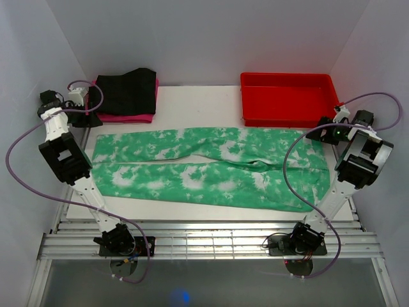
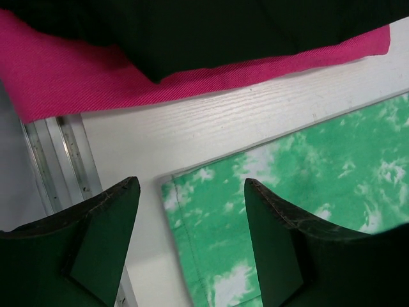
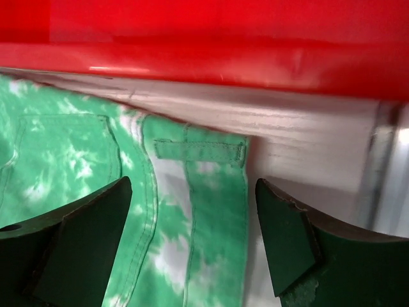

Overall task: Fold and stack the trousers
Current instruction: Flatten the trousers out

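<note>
**Inspector A:** Progress on the task?

**Inspector B:** Two garments folded and stacked, no fold made yet in the green trousers. The trousers (image 1: pixel 211 167) lie spread full length across the counter (image 1: pixel 192 96), with the hems at its left edge. The waistband is at the right edge, beside the red bin (image 1: pixel 287 77).

**Inspector A:** Condition?

**Inspector B:** Bright green with white blotches. They lie flat, apparently with slight creasing at the crotch, though the overhead view is too coarse to confirm it.

**Inspector A:** End effectors?

**Inspector B:** The left end effector (image 2: pixel 190 185) is wide over a hem corner. The right end effector (image 3: pixel 192 185) is wide over the waistband. Neither holds anything. A black garment (image 1: pixel 128 93) lies on a pink garment (image 1: pixel 128 118) at the far left corner.
</note>
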